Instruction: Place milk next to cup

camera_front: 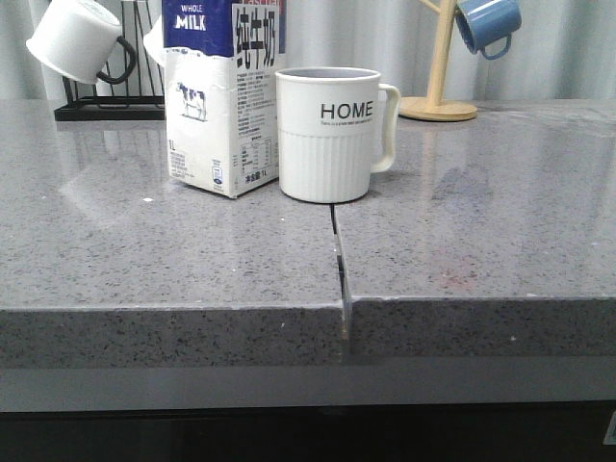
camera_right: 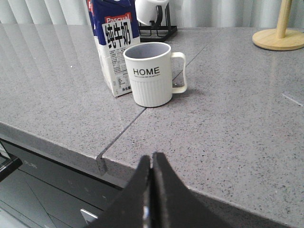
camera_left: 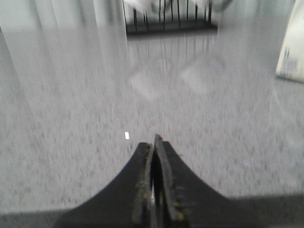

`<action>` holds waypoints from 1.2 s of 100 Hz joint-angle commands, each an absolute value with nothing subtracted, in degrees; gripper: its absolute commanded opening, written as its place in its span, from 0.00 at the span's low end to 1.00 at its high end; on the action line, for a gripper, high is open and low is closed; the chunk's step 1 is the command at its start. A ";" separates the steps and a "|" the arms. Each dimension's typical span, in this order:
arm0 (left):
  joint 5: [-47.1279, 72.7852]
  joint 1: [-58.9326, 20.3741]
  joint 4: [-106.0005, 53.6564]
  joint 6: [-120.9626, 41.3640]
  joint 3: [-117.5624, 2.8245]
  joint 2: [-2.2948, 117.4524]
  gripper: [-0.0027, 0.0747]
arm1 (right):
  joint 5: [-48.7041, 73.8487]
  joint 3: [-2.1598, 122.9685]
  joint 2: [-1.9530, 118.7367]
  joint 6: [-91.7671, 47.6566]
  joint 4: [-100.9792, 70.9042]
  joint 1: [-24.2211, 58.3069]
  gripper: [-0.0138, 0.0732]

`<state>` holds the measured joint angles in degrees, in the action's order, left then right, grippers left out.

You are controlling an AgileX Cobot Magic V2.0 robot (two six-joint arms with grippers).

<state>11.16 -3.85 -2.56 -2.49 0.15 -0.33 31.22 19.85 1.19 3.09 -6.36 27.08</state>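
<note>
The milk carton (camera_front: 222, 96), white with a dark blue top, stands upright on the grey counter (camera_front: 462, 241), touching or nearly touching the left side of the white "HOME" cup (camera_front: 327, 133). Both also show in the right wrist view: the milk carton (camera_right: 115, 52) and the cup (camera_right: 151, 73), handle to the right. My right gripper (camera_right: 152, 159) is shut and empty, back over the counter's front edge, well short of the cup. My left gripper (camera_left: 154, 142) is shut and empty above bare counter; a corner of the carton (camera_left: 292, 52) shows at the edge of its view. Neither gripper shows in the front view.
A black wire rack (camera_front: 106, 101) holding white mugs with black handles (camera_front: 77, 38) stands behind the carton at the back left. A wooden mug tree (camera_front: 440, 87) with a blue mug (camera_front: 488, 24) stands at the back right. A seam (camera_front: 339, 255) runs through the counter in front of the cup.
</note>
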 commanded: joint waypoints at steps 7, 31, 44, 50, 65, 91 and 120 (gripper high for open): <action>6.79 -3.63 -2.71 -1.82 2.19 -2.11 0.01 | 27.09 21.11 1.94 2.84 -6.43 27.13 0.08; 6.88 -3.63 -2.71 -1.82 2.30 -2.11 0.01 | 27.09 21.11 1.94 2.84 -6.43 27.13 0.08; 6.88 -3.63 -2.71 -1.82 2.30 -2.11 0.01 | 27.09 21.11 1.94 2.84 -6.43 27.13 0.08; 6.88 -3.63 -2.71 -1.82 2.30 -2.11 0.01 | 27.09 21.11 1.94 2.84 -6.43 27.13 0.08; 6.88 -3.63 -2.71 -1.82 2.30 -2.11 0.01 | 27.09 21.11 1.94 2.84 -6.43 27.13 0.08; 6.88 -3.63 -2.71 -1.82 2.30 -2.11 0.01 | 24.92 19.51 1.99 2.84 -6.26 25.12 0.08; 6.88 -3.63 -2.71 -1.82 2.30 -2.11 0.01 | 3.68 8.21 1.93 2.84 -4.72 7.16 0.08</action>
<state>11.44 -3.85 -2.56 -2.36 0.15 -0.33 14.96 9.80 1.19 3.09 -6.03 12.59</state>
